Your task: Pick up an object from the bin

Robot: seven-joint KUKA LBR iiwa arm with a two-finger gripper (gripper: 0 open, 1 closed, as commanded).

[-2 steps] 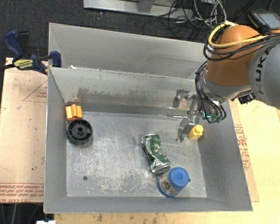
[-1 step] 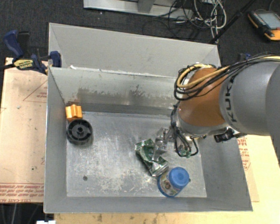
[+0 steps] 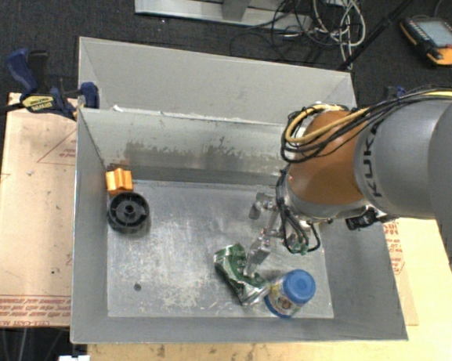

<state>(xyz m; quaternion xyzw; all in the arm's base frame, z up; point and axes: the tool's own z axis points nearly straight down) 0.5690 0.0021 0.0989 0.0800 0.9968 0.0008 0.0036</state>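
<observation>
Progress is slight: nothing is lifted yet, and near the front wall of the bin (image 3: 160, 300) a crumpled green-and-silver wrapper (image 3: 238, 270) lies just beside a blue-capped little jar (image 3: 291, 291). The gripper (image 3: 260, 253) stands low at the wrapper's far edge, though I cannot tell whether it is open or closed. Farther back on the left, well apart, a black ribbed wheel (image 3: 128, 211) rests beside an orange block (image 3: 119, 180).
</observation>
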